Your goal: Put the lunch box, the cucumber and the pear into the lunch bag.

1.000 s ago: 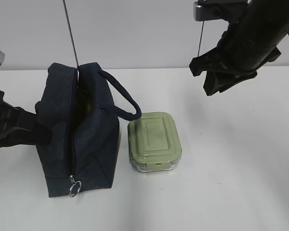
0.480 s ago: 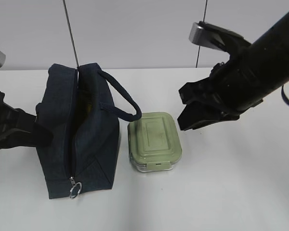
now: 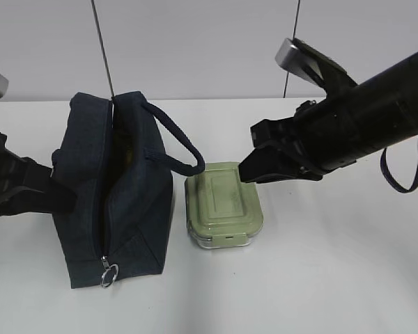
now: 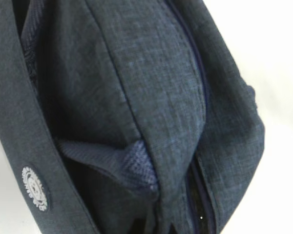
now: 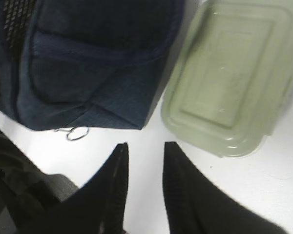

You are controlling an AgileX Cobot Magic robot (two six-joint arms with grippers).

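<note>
The dark navy lunch bag (image 3: 136,202) stands left of centre with its top zipper open. Close on its right sits the lunch box (image 3: 223,205), sage-green lid up. My right gripper (image 3: 249,170) hangs over the box's far right corner, open and holding nothing. In the right wrist view its fingertips (image 5: 145,146) point at bare table between the bag (image 5: 88,58) and the box (image 5: 229,83). My left gripper (image 3: 59,195) is pressed to the bag's left side, shut on its fabric (image 4: 136,97), fingers hidden. The cucumber and the pear are hidden.
The bag's padded loop handle (image 3: 174,139) droops toward the box. A metal ring pull (image 3: 108,273) hangs at the bag's near end and also shows in the right wrist view (image 5: 77,132). White table (image 3: 334,278) stretches to the right and front.
My right arm has come down and leftward from high at the back right to just over the lunch box. The left arm, bag and box have not moved.
</note>
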